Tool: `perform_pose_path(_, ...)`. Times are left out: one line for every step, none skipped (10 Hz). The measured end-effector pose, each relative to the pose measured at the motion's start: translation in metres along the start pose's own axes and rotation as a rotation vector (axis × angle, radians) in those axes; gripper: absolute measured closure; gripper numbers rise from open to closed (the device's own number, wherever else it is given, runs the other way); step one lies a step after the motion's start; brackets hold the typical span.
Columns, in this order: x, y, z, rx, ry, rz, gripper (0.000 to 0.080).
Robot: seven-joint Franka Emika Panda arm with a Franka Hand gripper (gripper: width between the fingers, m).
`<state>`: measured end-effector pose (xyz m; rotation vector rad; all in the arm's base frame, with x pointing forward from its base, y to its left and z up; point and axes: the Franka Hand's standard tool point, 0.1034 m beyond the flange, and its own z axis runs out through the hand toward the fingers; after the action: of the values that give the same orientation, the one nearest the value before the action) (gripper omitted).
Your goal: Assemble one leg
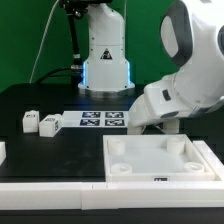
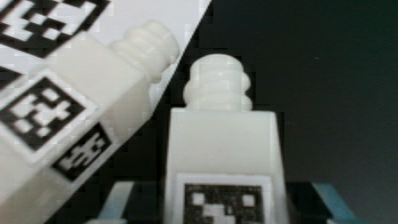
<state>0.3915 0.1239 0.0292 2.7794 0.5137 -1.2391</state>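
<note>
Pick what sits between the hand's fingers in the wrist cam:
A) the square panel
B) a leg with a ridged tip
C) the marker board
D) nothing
B: in the wrist view the leg stands between the fingers of the hand, its ridged tip pointing away from the camera and its tag facing it.

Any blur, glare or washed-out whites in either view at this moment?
Exterior view: even lighting, no hard glare, though the white panel shows little relief. Wrist view: very close and soft; the leg between the pincer fingers has smeared tag edges, and its tip's ridges are barely resolved.
</note>
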Motion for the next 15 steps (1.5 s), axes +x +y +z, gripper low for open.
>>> perform_pose_path(-0.003,0.001,-0.008,-0.002,0.005,0.003,0.0512)
perform_pose_path(-0.003,0.002,-0.013,-0.002,0.011,0.005,0.0512)
perform_pose_path(0.000,0.002,-0.014,-0.003,0.033,0.004,0.0512)
perform_pose_path(0.000,0.002,-0.013,-0.003,0.031,0.004,0.0512)
perform_pose_path(0.004,0.002,-0.014,-0.003,0.055,0.003,0.0512)
perform_pose_path(0.016,0.005,-0.021,-0.010,0.205,0.007,0.0512)
perform_pose_path(0.012,0.006,-0.021,-0.018,0.306,0.011,0.0512)
perform_pose_path(0.007,0.006,-0.019,-0.021,0.351,0.022,0.0512)
perform_pose_path(0.002,0.009,-0.029,-0.022,0.432,0.061,0.0512)
perform_pose_path(-0.004,0.011,-0.034,-0.028,0.494,0.068,0.0512)
perform_pose_path(-0.005,0.012,-0.041,-0.036,0.615,0.070,0.0512)
perform_pose_path(-0.011,0.012,-0.045,-0.041,0.720,0.072,0.0512)
perform_pose_path(-0.015,0.014,-0.053,-0.042,0.813,0.078,0.0512)
perform_pose_path(-0.015,0.016,-0.066,-0.044,0.903,0.082,0.0512)
perform_pose_path(-0.013,0.017,-0.078,-0.046,1.036,0.079,0.0512)
